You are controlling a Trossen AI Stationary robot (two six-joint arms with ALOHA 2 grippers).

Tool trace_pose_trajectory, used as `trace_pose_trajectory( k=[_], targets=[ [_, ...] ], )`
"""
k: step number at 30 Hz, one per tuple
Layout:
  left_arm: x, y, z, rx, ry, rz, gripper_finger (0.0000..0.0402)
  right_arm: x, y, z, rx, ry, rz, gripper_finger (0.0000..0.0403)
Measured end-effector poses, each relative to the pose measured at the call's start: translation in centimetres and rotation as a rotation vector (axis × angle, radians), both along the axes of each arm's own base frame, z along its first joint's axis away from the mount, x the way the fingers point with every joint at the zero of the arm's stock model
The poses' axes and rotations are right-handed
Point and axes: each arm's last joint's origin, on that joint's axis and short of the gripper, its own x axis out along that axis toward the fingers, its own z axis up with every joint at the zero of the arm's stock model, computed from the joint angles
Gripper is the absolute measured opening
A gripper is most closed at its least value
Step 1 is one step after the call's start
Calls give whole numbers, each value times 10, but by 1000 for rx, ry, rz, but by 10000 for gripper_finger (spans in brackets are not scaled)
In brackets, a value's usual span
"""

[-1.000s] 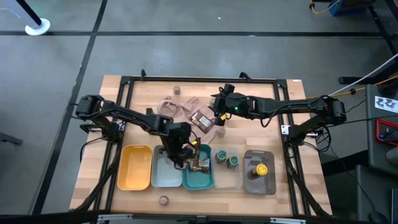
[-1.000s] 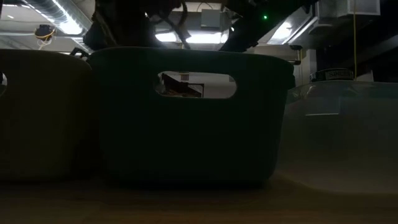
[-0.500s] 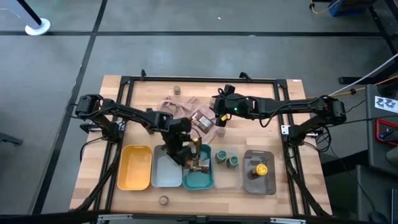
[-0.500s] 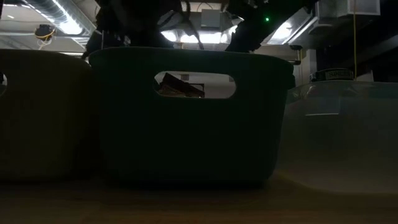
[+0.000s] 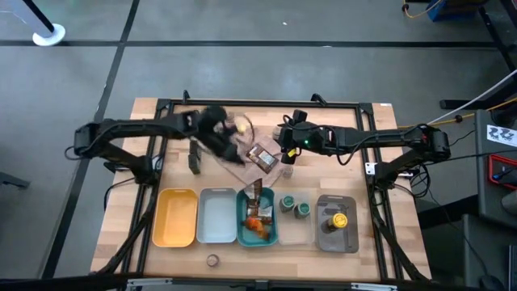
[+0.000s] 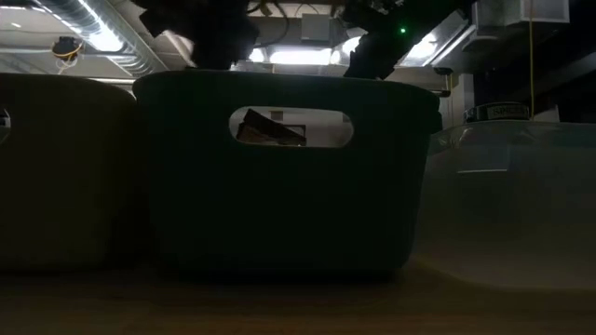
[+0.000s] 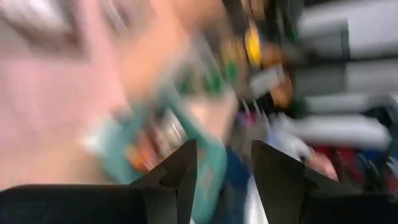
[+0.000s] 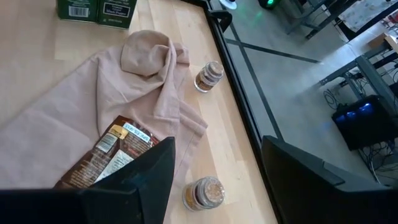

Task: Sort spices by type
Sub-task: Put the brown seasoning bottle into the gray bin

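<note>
Orange-brown packets [image 5: 256, 217] heaped in teal tray, one brown packet [image 5: 262, 157] flat on cloth, two green-lidded jars [image 5: 295, 205] in clear tray, yellow-lidded jar [image 5: 338, 219] in grey tray, tan-lidded jar [image 5: 212, 260] upright on surface edge

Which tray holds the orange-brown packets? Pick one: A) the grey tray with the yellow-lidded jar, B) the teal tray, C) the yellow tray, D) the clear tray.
B: in the high view the orange-brown packets lie inside the teal tray, which stands between the pale tray and the clear tray.
</note>
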Motion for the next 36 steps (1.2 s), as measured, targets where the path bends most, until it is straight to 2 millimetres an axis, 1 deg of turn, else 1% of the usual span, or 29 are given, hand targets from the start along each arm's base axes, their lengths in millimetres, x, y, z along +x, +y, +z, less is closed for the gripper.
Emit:
trace_pose_trajectory(
  k=[3, 5, 8, 11, 14, 17, 22, 28, 33, 36],
  targets=[
    [-10, 27, 4, 153, -19, 145, 134, 0, 0, 0, 0, 2, 0, 237],
    [-16, 41, 5, 251, -16, 216, 134, 0, 0, 0, 0, 4, 0, 237],
    [-22, 58, 3, 379, 21, 317, 134, 0, 0, 0, 0, 4, 0, 237],
    [-27, 72, -1, 460, 51, 332, 134, 0, 0, 0, 0, 4, 0, 237],
    [-30, 81, -5, 539, 68, 296, 140, 0, 0, 0, 0, 3, 0, 237],
    [-29, 89, -13, 580, 94, 270, 155, 0, 0, 0, 0, 3, 0, 237],
    [-27, 103, -27, 602, 161, 298, 179, 0, 0, 0, 1, 3, 1, 237],
    [-28, 112, -35, 703, 191, 230, 185, 0, 0, 0, 1, 3, 1, 237],
    [-30, 123, -37, 866, 295, 317, 185, 0, 0, 0, 1, 1, 2, 237],
    [-34, 129, -37, 920, 347, 354, 185, 0, 0, 0, 6, 0, 8, 237]
  ],
)
